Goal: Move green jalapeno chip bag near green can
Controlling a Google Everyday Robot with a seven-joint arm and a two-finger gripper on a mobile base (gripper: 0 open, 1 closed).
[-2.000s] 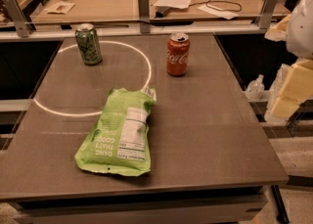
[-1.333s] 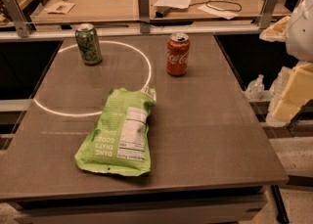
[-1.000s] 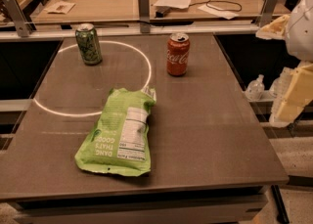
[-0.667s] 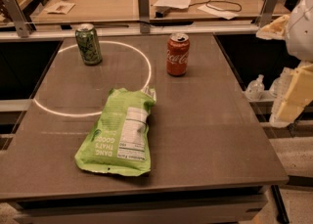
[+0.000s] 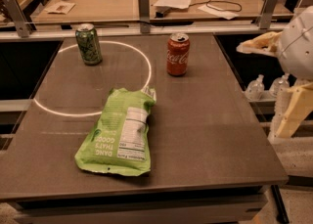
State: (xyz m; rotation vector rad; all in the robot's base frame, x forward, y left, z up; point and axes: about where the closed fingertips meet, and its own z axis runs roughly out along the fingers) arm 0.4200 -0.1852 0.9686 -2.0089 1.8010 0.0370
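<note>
The green jalapeno chip bag (image 5: 119,134) lies flat on the dark table, left of centre near the front, with its white nutrition panel facing up. The green can (image 5: 89,44) stands upright at the back left, just inside the white circle's edge, well apart from the bag. My gripper (image 5: 275,82) hangs off the table's right side, beyond the edge and above floor level. Its two cream fingers (image 5: 257,45) are spread apart and hold nothing. It is far from both the bag and the can.
A red Coca-Cola can (image 5: 177,54) stands upright at the back centre, right of the white circle (image 5: 145,78). Metal rail posts (image 5: 143,4) line the table's back edge, with a desk of papers and cables behind. Plastic bottles (image 5: 255,87) stand low to the right.
My gripper has shifted a little left and down at the right edge. The bag and both cans have not moved.
</note>
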